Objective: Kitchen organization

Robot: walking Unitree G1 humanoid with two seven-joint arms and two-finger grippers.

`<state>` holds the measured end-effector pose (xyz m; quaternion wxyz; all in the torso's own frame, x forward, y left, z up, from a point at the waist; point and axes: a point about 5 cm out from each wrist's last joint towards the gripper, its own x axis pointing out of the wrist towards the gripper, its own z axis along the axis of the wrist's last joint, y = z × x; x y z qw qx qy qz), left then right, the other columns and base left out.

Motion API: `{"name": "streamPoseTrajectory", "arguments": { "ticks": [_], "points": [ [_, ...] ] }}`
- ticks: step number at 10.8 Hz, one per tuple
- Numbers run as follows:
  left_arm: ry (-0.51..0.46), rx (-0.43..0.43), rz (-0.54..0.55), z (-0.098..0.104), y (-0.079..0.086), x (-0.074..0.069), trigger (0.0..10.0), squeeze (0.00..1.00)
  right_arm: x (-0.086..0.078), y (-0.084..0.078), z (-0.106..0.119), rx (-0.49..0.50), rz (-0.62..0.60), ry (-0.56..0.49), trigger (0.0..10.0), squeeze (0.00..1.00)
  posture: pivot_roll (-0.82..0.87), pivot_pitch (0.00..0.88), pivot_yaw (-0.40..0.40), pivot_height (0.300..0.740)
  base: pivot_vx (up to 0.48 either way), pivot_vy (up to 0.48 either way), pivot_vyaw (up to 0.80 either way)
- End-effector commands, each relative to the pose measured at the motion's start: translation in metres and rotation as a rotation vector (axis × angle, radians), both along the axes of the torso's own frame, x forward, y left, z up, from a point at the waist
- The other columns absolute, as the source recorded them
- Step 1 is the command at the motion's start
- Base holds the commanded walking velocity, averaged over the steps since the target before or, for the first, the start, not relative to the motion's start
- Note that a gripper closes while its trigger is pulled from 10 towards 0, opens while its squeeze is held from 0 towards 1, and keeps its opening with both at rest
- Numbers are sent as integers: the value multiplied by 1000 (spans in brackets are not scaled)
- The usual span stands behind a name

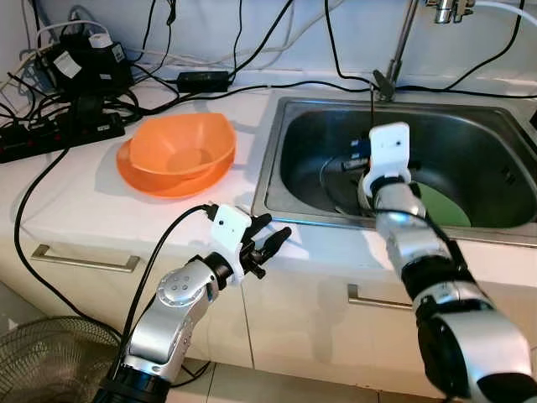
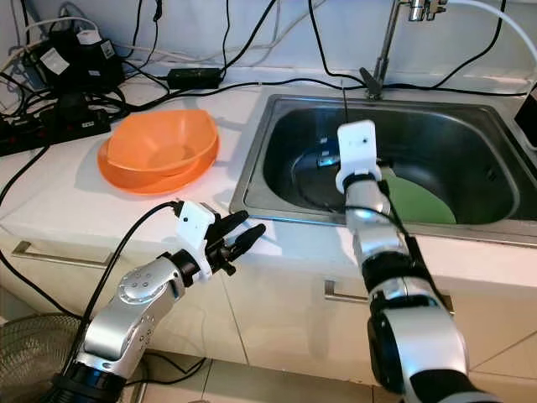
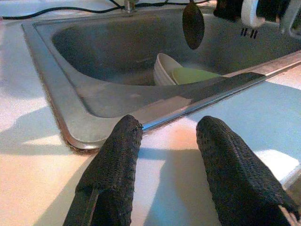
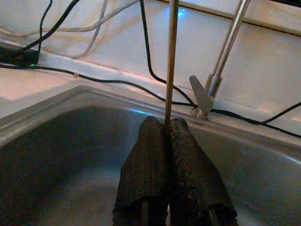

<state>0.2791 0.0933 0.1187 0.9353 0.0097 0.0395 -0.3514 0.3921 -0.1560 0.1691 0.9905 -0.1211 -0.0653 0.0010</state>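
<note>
black cables (image 1: 252,50) and a power strip (image 1: 59,134) on the counter's back, a wire fan (image 1: 50,361) on the floor.

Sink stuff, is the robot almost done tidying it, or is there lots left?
Still early, I'd guess. Done: two orange bowls sit stacked on the counter. In hand: the right gripper is shut on a spoon, holding it above the sink. Left: a white bowl and green plate wait inside. The left gripper hovers open by the counter edge.
</note>
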Motion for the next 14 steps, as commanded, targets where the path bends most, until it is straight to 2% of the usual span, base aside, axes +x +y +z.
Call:
{"name": "streamPoseTrajectory", "arguments": {
  "ticks": [1,2,5,8,9,14],
  "points": [
    [13,35,30,-4,5,4,10000,0,4,-1,3,3,-5,24,10000,0,102,0,43,740,0,0,0],
    [-1,36,29,0,6,5,10000,0,5,-2,2,16,-11,44,10000,0,104,0,43,740,0,0,0],
    [-93,23,20,30,10,7,10000,0,7,-2,4,17,-9,54,10000,0,111,0,39,740,0,0,0],
    [-115,7,-12,43,11,3,10000,0,6,-1,1,16,-6,67,10000,0,111,0,40,740,0,0,0],
    [-112,4,-19,45,11,2,10000,0,6,-1,-1,14,-6,74,10000,0,113,0,38,740,0,0,0],
    [-23,38,-39,21,8,1,10000,0,7,-4,-8,-5,-5,141,10000,0,107,0,43,740,0,0,0]
  ]
}}
